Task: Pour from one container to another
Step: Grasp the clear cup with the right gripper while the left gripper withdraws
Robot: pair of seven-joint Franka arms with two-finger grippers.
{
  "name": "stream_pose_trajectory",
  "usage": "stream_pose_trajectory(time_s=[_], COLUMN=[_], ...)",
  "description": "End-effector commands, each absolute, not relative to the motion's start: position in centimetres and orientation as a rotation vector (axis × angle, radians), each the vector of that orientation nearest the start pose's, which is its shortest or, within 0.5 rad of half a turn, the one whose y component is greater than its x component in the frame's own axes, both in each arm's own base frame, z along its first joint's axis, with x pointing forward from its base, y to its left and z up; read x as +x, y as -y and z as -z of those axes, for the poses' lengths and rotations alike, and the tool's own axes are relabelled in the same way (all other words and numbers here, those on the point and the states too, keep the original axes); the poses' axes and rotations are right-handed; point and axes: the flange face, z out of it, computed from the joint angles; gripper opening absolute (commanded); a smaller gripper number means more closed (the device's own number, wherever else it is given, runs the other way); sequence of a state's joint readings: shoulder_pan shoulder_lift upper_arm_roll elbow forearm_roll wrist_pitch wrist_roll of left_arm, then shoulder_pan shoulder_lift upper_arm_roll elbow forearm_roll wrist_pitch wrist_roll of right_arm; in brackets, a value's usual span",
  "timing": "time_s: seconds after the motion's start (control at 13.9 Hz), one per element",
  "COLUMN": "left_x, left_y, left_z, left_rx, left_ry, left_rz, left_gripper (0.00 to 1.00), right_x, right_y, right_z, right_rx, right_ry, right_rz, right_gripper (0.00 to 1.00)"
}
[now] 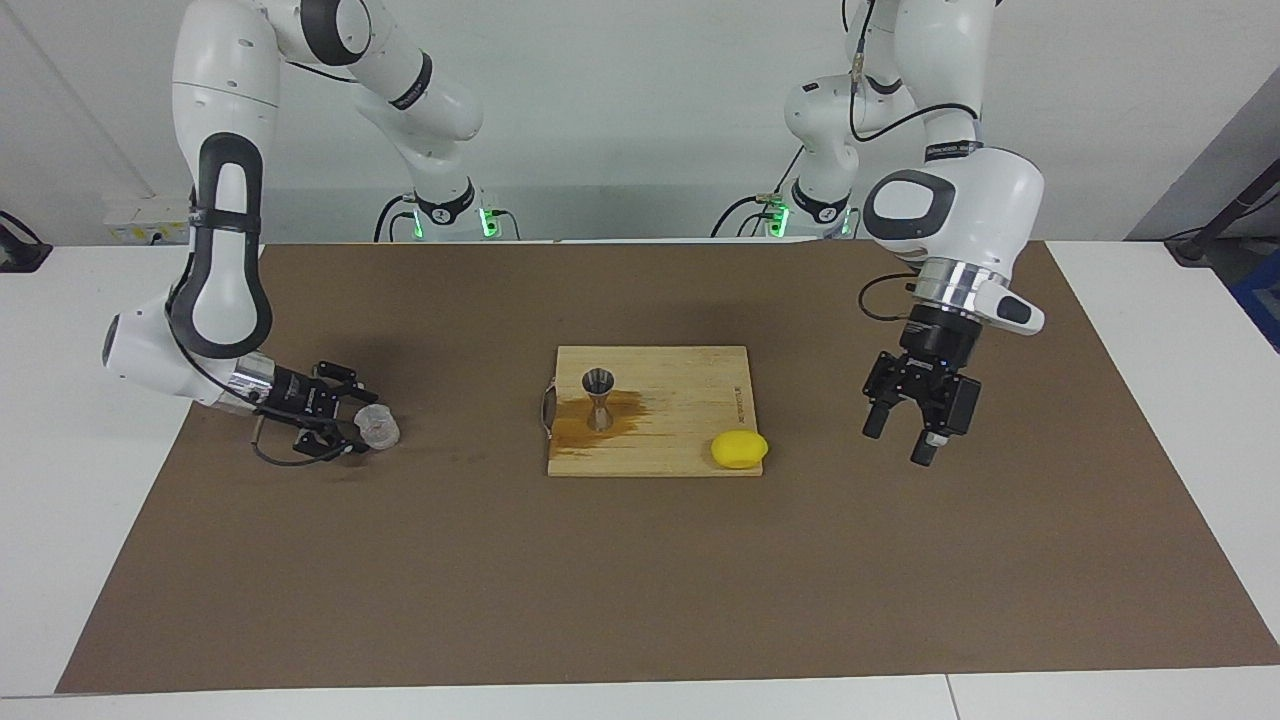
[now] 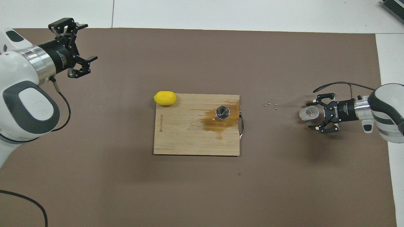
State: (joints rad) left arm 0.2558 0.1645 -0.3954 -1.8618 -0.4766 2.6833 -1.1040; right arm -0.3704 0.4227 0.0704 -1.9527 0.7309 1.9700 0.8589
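1. The right gripper is lying low at the right arm's end of the table, jaws spread wide around the clear cup without pinching it.
2. The cup is sitting on the brown mat, well apart from the cutting board.
3. The steel jigger is standing upright on the board's wet stain, with a lemon at one corner.
4. The left gripper is moving over the mat, open and empty.

Steel jigger on stained board

I cannot tell if the clear cup between my right gripper's fingers holds any liquid, and the tiny specks near it are too small to name.
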Motion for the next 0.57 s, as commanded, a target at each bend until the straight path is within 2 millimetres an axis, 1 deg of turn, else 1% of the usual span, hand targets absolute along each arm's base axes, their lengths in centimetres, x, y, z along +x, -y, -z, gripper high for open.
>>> stream_pose_trajectory(time_s=[0.0, 0.07, 0.14, 0.22, 0.29, 0.36, 0.43, 0.5], left_x=[64.2, 63.9, 63.5, 62.8, 62.0, 61.1, 60.1, 59.4], left_y=[4.3, 3.8, 3.5, 3.4, 3.3, 3.3, 3.4, 2.8], left_z=[-53.6, -54.0, -54.9, -55.6, -55.9, -56.6, -57.4, -57.6], left_rx=[2.157, 2.308, 2.432, 2.546, 2.670, 2.789, 2.896, 2.962], left_ry=[-1.436, -1.370, -1.284, -1.183, -1.073, -0.965, -0.836, -0.712], left_rz=[-0.380, -0.362, -0.332, -0.305, -0.291, -0.310, -0.305, -0.267], left_gripper=[1.00, 1.00, 1.00, 1.00, 1.00, 1.00, 1.00, 1.00], right_x=[55.9, 55.7, 55.7, 55.8, 55.9, 55.9, 56.1, 56.3], right_y=[13.1, 13.3, 13.2, 13.3, 13.4, 13.4, 13.4, 13.5], right_z=[-25.4, -25.4, -25.4, -25.6, -25.7, -25.8, -26.0, -26.3], right_rx=[-1.738, -1.731, -1.731, -1.730, -1.722, -1.717, -1.706, -1.692], right_ry=[-1.811, -1.810, -1.805, -1.806, -1.811, -1.816, -1.827, -1.842], right_rz=[-0.698, -0.698, -0.703, -0.700, -0.705, -0.708, -0.713, -0.716], right_gripper=[0.88, 0.77, 0.60, 0.40, 0.15, 0.00, 0.00, 0.00])
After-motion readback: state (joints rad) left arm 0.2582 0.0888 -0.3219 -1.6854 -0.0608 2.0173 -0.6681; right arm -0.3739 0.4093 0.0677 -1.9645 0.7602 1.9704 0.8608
